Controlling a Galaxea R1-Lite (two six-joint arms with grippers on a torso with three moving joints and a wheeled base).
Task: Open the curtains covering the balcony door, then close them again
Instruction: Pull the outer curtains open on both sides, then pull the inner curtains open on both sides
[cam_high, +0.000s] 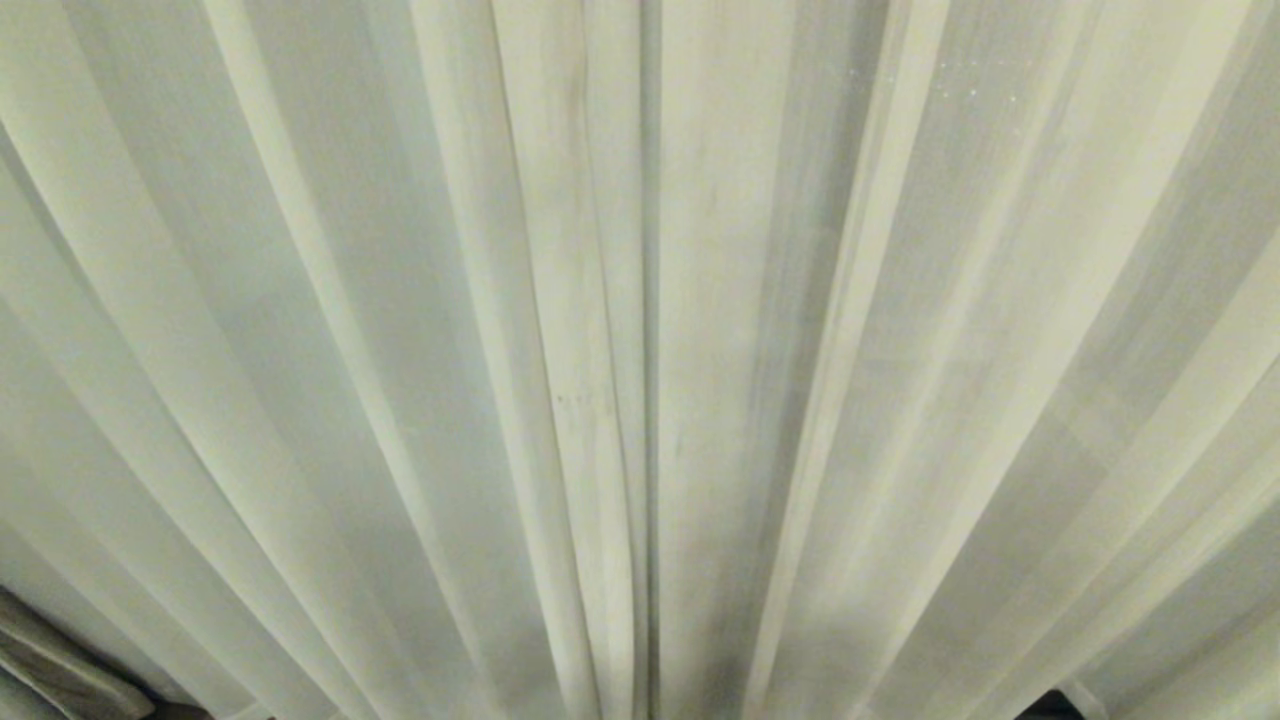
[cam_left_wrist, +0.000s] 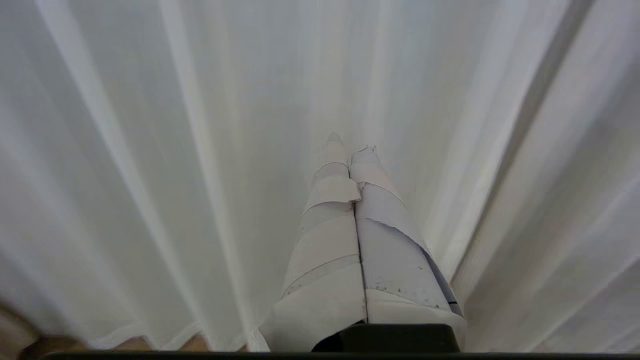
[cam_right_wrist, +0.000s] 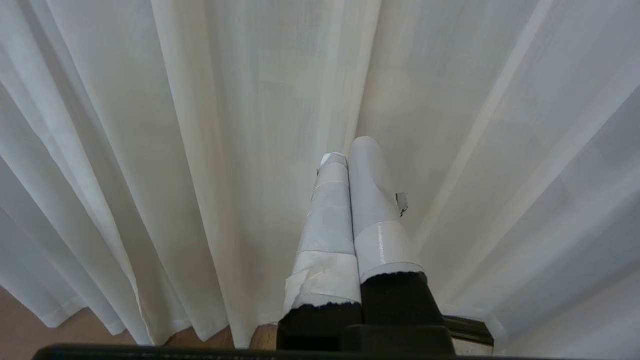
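Taped white, the left gripper (cam_left_wrist: 350, 145) and the right gripper (cam_right_wrist: 350, 150) both point at the fabric with jaws pressed together, holding nothing. Just beyond them the curtains (cam_high: 640, 360) hang drawn, cream-white, in long vertical folds, their hems reaching the wooden floor (cam_right_wrist: 30, 325).

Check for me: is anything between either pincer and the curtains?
Nothing visible. The left pincer and right pincer, both shut and empty, point straight at the curtains, with only open air between.
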